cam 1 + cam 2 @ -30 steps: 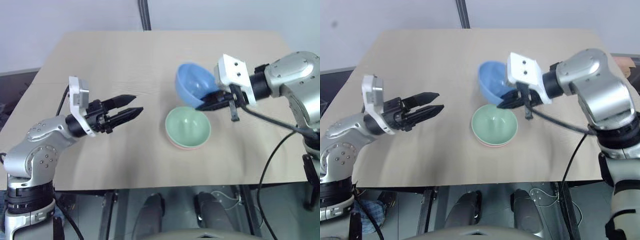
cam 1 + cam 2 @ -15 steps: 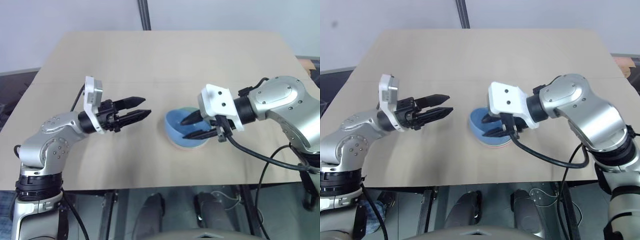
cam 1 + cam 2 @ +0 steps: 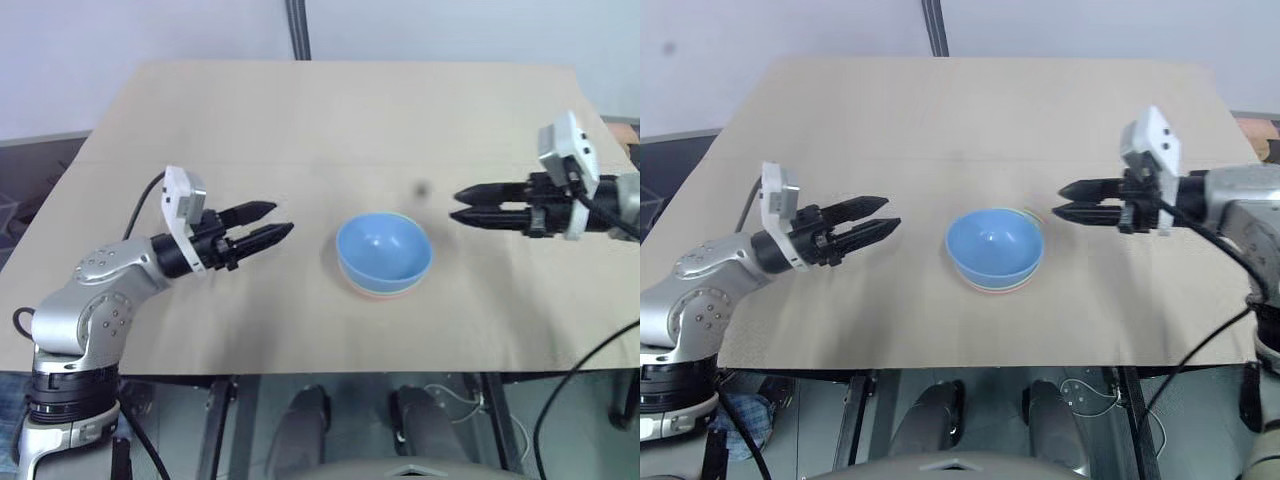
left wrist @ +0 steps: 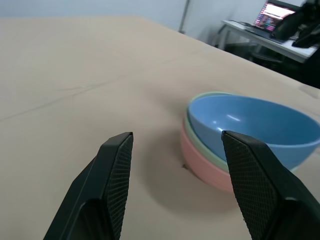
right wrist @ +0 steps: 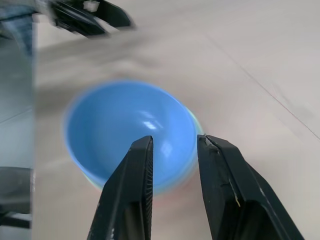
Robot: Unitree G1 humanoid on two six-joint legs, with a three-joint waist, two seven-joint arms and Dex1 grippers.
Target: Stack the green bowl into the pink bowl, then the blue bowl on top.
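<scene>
Blue bowl (image 3: 384, 250) tops green (image 4: 200, 148) and pink (image 4: 200, 167) near the counter's (image 3: 300, 120) front edge; both end effectors, left (image 3: 270, 222) and right (image 3: 470, 207), parted, empty.

A second ago the right hand (image 3: 462, 205) held the blue bowl (image 3: 384, 250) tipped up in the air, behind the green bowl (image 4: 192, 132). Now the blue bowl sits upright inside the green one, on top of the stack. The right hand has let go. It has pulled away to the right and is empty, with its fingers a little apart.
</scene>
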